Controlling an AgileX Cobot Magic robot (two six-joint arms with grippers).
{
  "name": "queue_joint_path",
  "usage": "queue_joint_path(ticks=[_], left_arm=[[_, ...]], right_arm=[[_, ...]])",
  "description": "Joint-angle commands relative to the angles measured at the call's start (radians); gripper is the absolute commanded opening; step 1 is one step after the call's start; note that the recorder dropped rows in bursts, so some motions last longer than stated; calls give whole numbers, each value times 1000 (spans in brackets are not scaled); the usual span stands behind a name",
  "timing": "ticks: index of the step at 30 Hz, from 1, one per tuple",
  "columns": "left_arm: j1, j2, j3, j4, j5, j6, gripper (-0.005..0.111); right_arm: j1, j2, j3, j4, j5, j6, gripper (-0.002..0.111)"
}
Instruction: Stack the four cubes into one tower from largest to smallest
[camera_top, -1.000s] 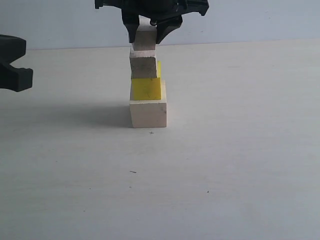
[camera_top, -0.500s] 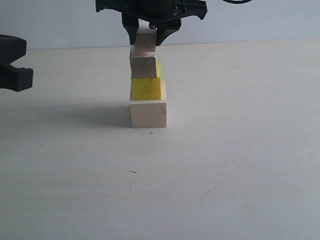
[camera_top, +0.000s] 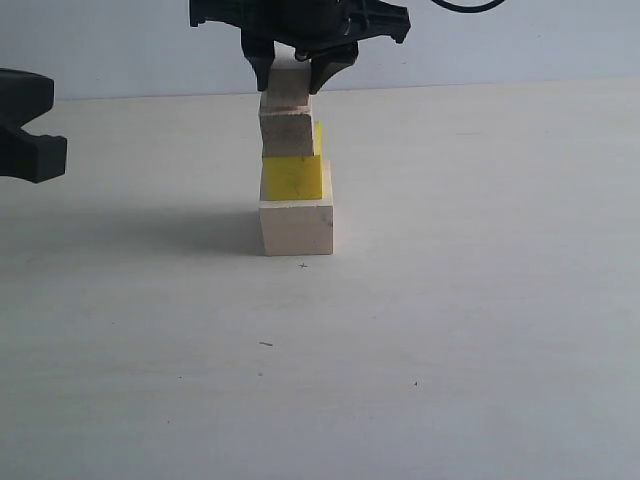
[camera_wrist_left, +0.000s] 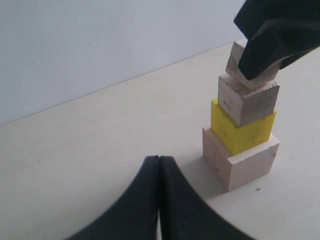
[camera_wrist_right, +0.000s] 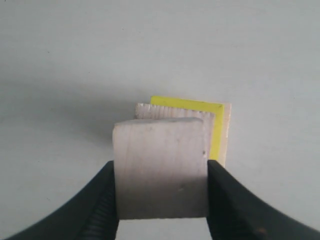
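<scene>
A tower stands mid-table: the large wooden cube at the bottom, the yellow cube on it, then the medium wooden cube. My right gripper comes from above, shut on the small wooden cube, whose underside meets the medium cube's top. In the right wrist view the small cube fills the gap between both fingers, with the yellow cube showing beyond it. My left gripper is shut and empty, well to the left of the tower.
The pale table spreads wide around the tower. A plain light wall runs behind it. My left gripper hangs at the far left edge of the exterior view.
My right gripper has come down slightly with the small cube, bringing it onto the medium cube. The left gripper has not moved.
</scene>
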Motion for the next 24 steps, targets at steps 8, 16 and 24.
queue_joint_path(ticks=[8, 16, 24], left_arm=[[0, 4, -6, -6, -12, -8, 0], [0, 4, -6, -6, -12, -8, 0], [0, 4, -6, -6, -12, -8, 0]], right_arm=[[1, -3, -8, -15, -10, 9, 0], [1, -3, -8, -15, -10, 9, 0], [1, -1, -8, -16, -10, 9, 0]])
